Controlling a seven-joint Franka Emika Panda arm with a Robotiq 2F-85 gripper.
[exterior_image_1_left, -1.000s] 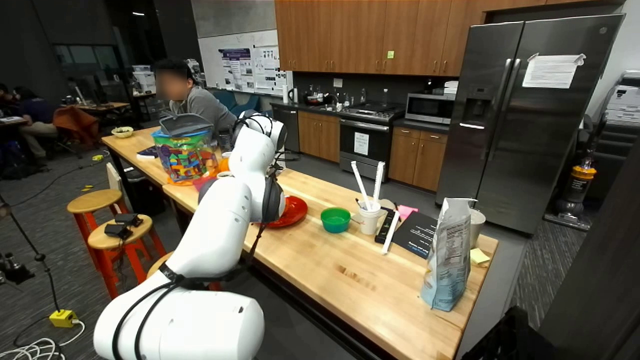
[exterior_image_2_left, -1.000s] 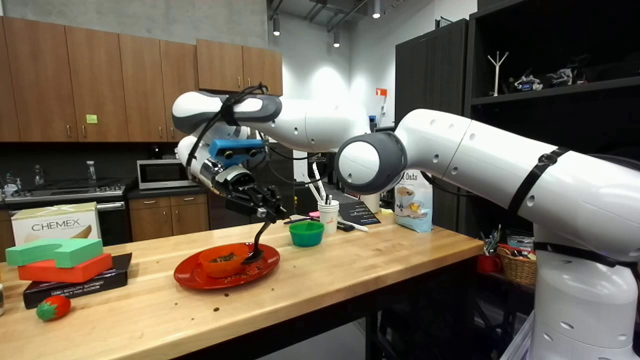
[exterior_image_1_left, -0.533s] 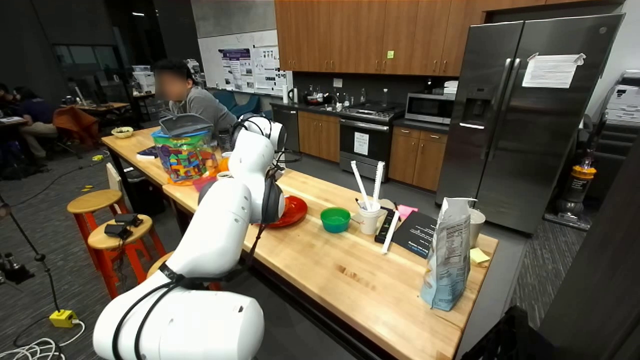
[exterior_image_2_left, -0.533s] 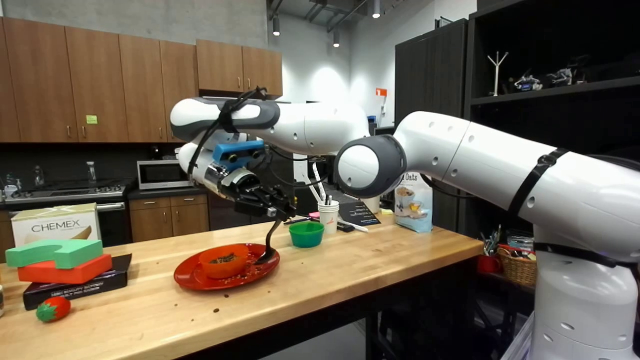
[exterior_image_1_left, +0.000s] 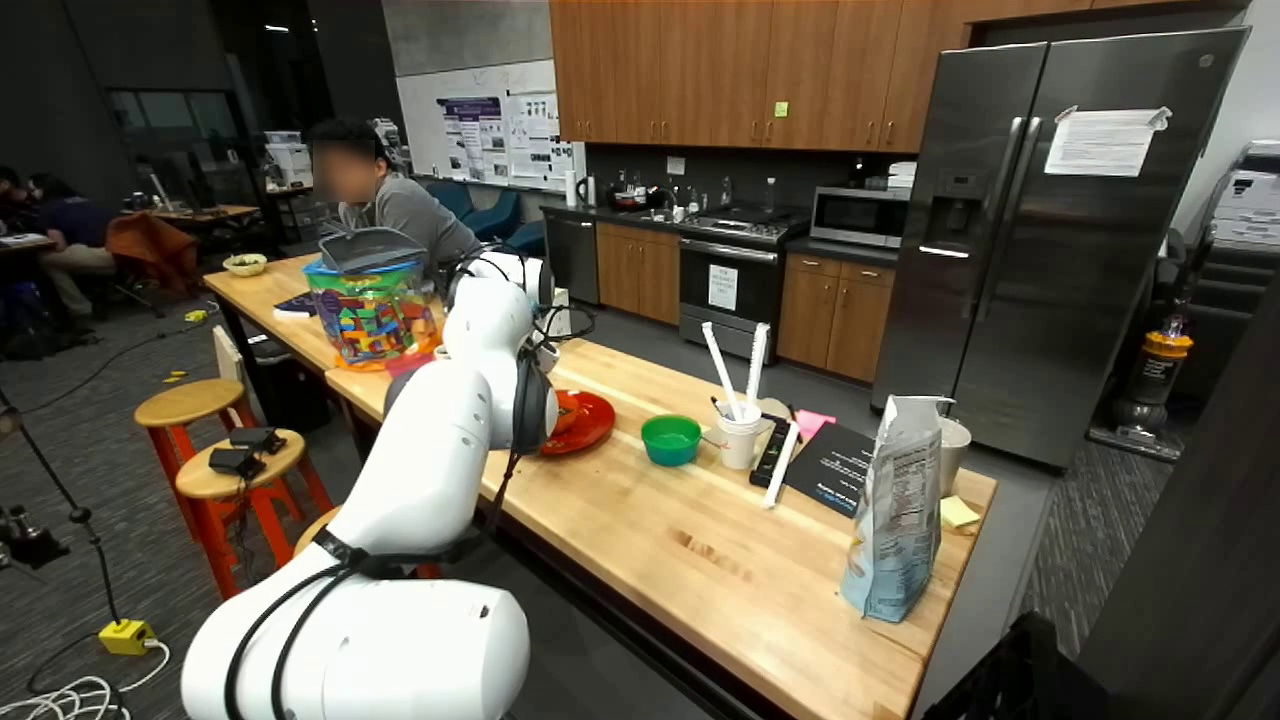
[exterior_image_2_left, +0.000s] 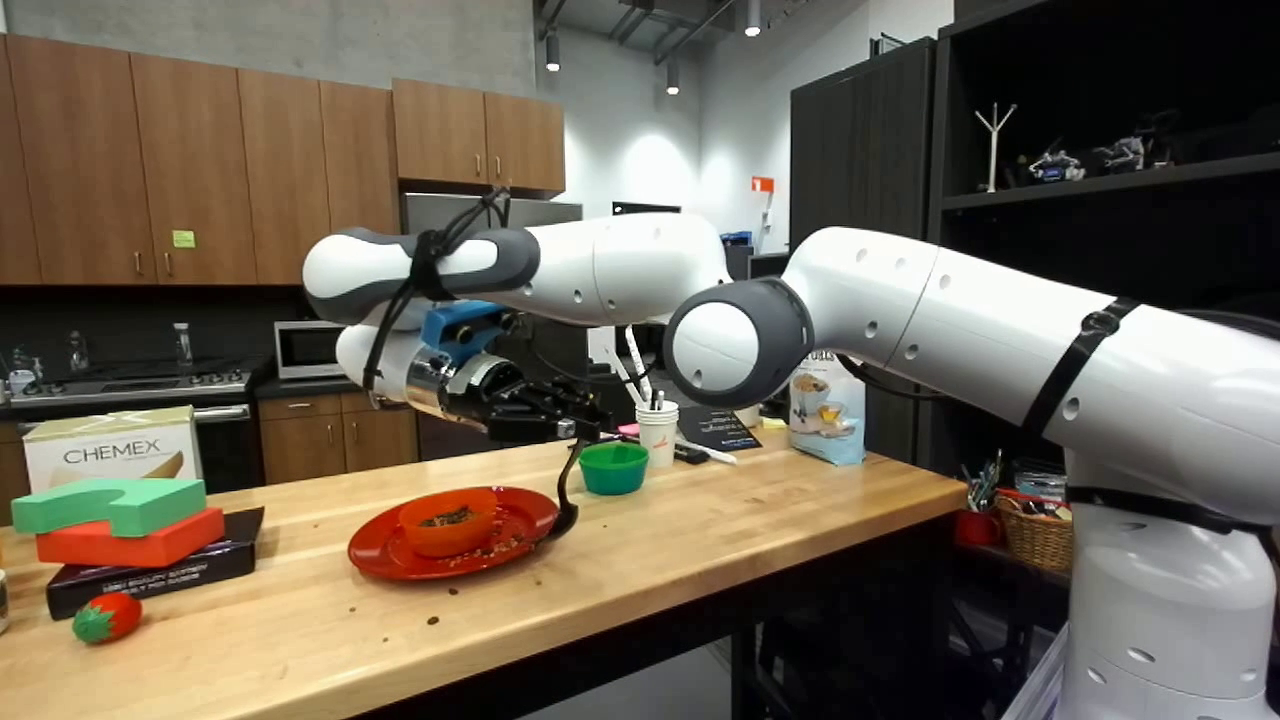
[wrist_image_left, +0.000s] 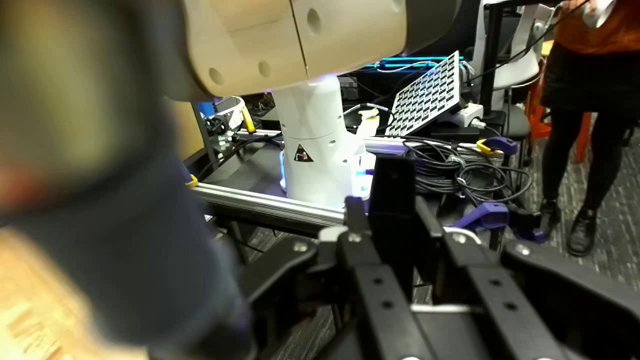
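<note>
My gripper (exterior_image_2_left: 586, 428) is shut on the handle of a black ladle (exterior_image_2_left: 563, 500), which hangs down from the fingers. In the wrist view the gripper (wrist_image_left: 392, 217) has the dark ladle handle (wrist_image_left: 392, 185) between its fingers. The ladle's scoop is at the right edge of a red plate (exterior_image_2_left: 376, 548); whether it touches the rim I cannot tell. On that plate sits an orange bowl (exterior_image_2_left: 450, 542) with dark bits inside, and crumbs lie around it. A green bowl (exterior_image_2_left: 612, 478) stands just behind and right of the ladle. The arm hides the gripper in an exterior view showing the plate (exterior_image_1_left: 592, 437).
White cups (exterior_image_2_left: 657, 440) with sticks, a black sheet (exterior_image_1_left: 832, 468) and an oats bag (exterior_image_1_left: 895, 520) stand or lie farther along the table. Foam blocks (exterior_image_2_left: 130, 540), a Chemex box (exterior_image_2_left: 110, 450) and a toy strawberry (exterior_image_2_left: 107, 616) occupy the other end. A person (exterior_image_1_left: 410, 215) leans nearby.
The ladle has moved right, from beside the orange bowl over the plate to the plate's right edge. My wrist has tilted nearer to level. Bowls and plate have stayed put.
</note>
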